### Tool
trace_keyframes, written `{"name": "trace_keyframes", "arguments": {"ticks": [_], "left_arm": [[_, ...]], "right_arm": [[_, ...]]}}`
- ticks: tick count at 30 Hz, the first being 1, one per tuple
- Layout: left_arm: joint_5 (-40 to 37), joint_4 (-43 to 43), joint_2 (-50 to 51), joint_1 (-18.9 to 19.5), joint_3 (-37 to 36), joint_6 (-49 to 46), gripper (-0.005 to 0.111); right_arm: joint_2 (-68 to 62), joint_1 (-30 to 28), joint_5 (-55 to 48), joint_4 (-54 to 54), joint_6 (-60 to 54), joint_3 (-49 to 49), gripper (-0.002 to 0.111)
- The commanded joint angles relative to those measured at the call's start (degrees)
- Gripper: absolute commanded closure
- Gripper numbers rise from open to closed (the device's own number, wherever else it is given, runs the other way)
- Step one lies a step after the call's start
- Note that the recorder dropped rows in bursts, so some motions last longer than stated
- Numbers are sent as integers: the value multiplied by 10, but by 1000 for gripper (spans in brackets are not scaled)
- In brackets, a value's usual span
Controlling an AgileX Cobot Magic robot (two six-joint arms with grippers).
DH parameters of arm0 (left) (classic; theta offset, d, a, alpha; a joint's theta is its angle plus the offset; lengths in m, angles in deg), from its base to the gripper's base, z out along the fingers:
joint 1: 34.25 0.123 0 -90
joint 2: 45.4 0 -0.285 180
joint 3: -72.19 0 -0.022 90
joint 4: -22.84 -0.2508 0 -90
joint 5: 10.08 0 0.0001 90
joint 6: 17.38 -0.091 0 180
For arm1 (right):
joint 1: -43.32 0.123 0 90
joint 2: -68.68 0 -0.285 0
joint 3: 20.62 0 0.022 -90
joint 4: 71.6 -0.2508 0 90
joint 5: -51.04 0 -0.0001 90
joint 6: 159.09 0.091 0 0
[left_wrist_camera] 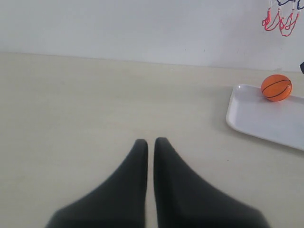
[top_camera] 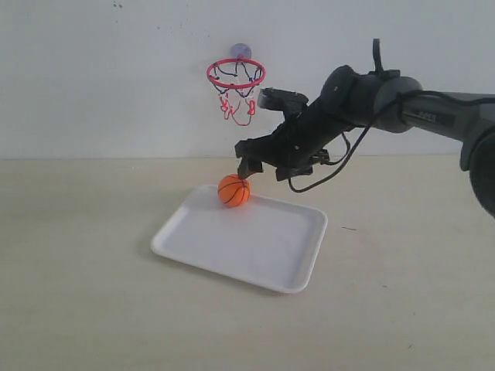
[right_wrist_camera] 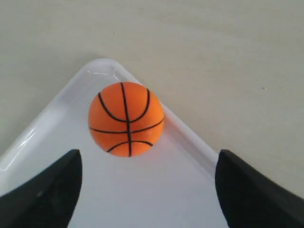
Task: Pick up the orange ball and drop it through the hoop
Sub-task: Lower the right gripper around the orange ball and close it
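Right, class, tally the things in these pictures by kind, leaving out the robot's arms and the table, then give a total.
orange ball: 1
white tray: 1
hoop: 1
Total: 3

1. A white tray (top_camera: 255, 247), shallow with a raised rim and rounded corners, lies flat on the table, turned at an angle.
2. The table (top_camera: 85, 309) is pale beige, matte.
3. A plain white wall (top_camera: 93, 69) rises behind it.
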Motion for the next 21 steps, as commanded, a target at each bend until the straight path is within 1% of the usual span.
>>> {"name": "trace_keyframes", "arguments": {"ticks": [1, 3, 4, 6, 11, 21], "left_arm": [[7, 4, -2, 1, -2, 4, 103], [7, 4, -2, 1, -2, 4, 103], [7, 4, -2, 1, -2, 4, 103], [7, 4, -2, 1, -2, 4, 103], [7, 4, -2, 1, -2, 4, 103], [7, 4, -2, 1, -2, 4, 103]], "right_arm": [[-3, 22, 23, -5, -7, 4, 34], [-3, 40, 56, 6, -20, 4, 34], [-3, 47, 79, 30, -19, 4, 34], [-3, 55, 93, 49, -8, 4, 34], [-3, 55, 99, 72, -1, 4, 34], [-9, 55, 88, 75, -8, 4, 34]]}}
